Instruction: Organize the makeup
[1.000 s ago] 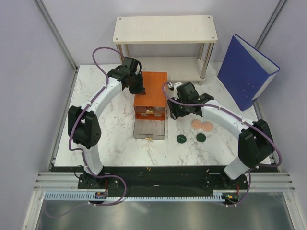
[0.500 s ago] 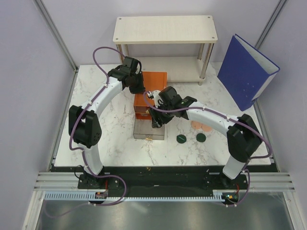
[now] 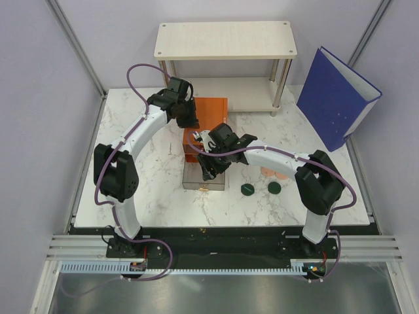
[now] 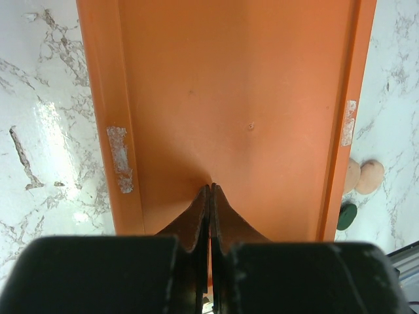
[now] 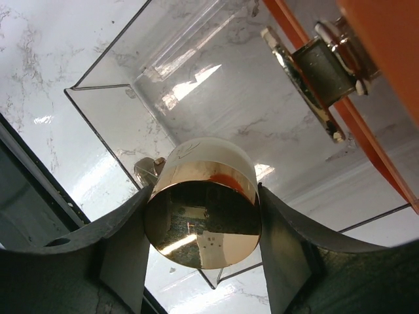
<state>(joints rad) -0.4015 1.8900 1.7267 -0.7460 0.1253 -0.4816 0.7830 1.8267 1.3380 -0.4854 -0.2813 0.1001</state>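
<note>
Top external view showed the right gripper (image 3: 209,167) positioned over the clear drawer (image 3: 203,178), which stood pulled out from the bottom of the orange box (image 3: 213,111). Right wrist view confirmed that its jaws were closed on the cream gold-capped tube (image 5: 204,216). They gripped the tube by its sides, gold cap toward the camera, above the drawer's open interior, and the tube was not yet released. The visible part of the drawer floor held no item. The left gripper (image 4: 210,196) had its jaws shut together with nothing between them, tips at the top panel of the box, apparently steadying it. On the table (image 3: 144,183), two dark green discs (image 3: 247,190) lay to the right of the drawer. The peach-pink discs (image 4: 364,178) lay just beyond them, partly hidden by the right arm in the overhead view. The round compact and the grey stick could not be located in these views. Judged from this layout, the task was at an early-to-middle stage: one item was being stowed, and at least four discs awaited stowing.
</note>
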